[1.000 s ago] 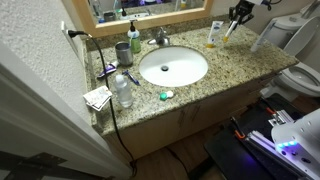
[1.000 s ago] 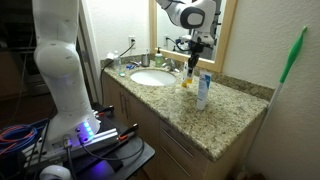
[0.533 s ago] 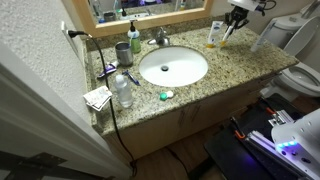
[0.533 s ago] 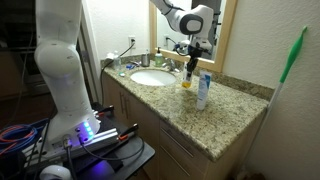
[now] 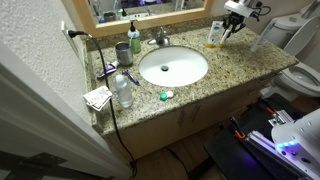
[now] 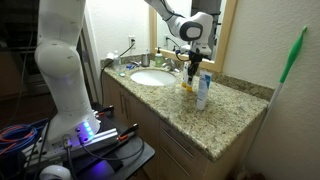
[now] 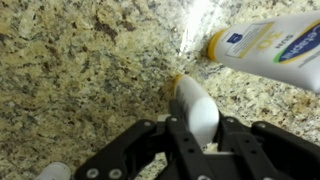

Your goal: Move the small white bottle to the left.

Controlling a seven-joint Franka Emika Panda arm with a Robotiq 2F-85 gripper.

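Small white bottle (image 7: 196, 108) is seen wedged between the jaws of the gripper (image 7: 198, 135) in the wrist view, so they look clamped on it. It's held on the speckled granite table (image 7: 80, 70), close to a white-and-yellow lotion tube (image 7: 268, 45) and well away from the sink (image 5: 172, 66). It's touching the table.

Small white bottle (image 7: 196, 100) base behind pincer (image 7: 198, 124)
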